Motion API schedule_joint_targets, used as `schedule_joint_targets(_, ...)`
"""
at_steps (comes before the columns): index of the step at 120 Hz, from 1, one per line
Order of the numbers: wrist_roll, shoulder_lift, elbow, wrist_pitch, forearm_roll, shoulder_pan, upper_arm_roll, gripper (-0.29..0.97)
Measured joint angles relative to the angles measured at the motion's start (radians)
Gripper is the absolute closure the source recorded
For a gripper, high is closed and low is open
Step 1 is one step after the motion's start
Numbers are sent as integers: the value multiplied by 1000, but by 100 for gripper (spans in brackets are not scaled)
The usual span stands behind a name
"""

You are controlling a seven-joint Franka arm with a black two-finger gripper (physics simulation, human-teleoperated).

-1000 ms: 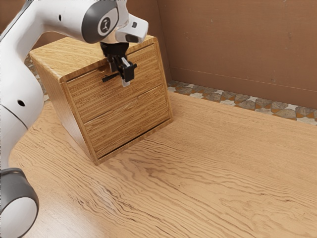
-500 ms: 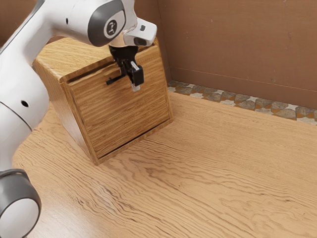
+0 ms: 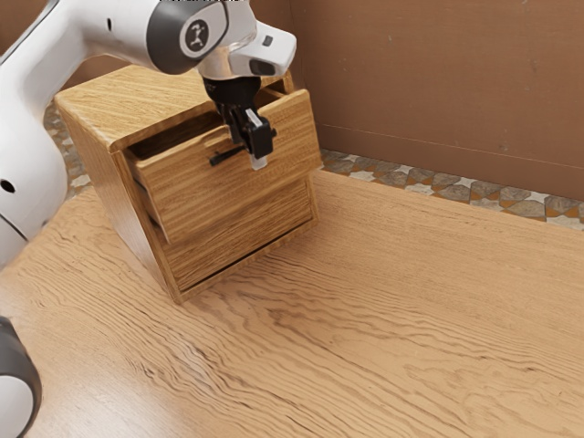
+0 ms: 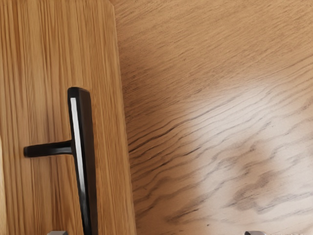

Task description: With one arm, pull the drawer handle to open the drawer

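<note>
A wooden cabinet point(image 3: 96, 102) stands at the back of the exterior view's left. Its top drawer point(image 3: 228, 187) is pulled partly out, with a dark gap behind its front. The drawer's black bar handle point(image 3: 222, 158) sticks out from that front. My black gripper point(image 3: 247, 139) comes down from above onto the handle, open, with the bar passing between its spread fingers. In the wrist view the handle point(image 4: 81, 161) and its post stand off the drawer front point(image 4: 44, 73), close to one grey fingertip point(image 4: 57, 233). The other fingertip is far off to the side.
The lower drawer point(image 3: 245, 228) is shut. A wide wooden tabletop point(image 3: 383, 310) stretches in front of the cabinet. A brown wall point(image 3: 438, 73) with a strip of patterned floor point(image 3: 456, 187) lies behind the table.
My gripper has moved toward the exterior view's right with the handle. The top drawer, shut a second ago, has slid out of the cabinet.
</note>
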Motion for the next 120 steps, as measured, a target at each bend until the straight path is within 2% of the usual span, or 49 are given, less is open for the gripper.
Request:
schedule_joint_targets(52, -73, -70, -101, -8, -1, 1, -100, 22)
schedule_joint_targets(120, -217, -113, -166, -32, 24, 42, -342, 22)
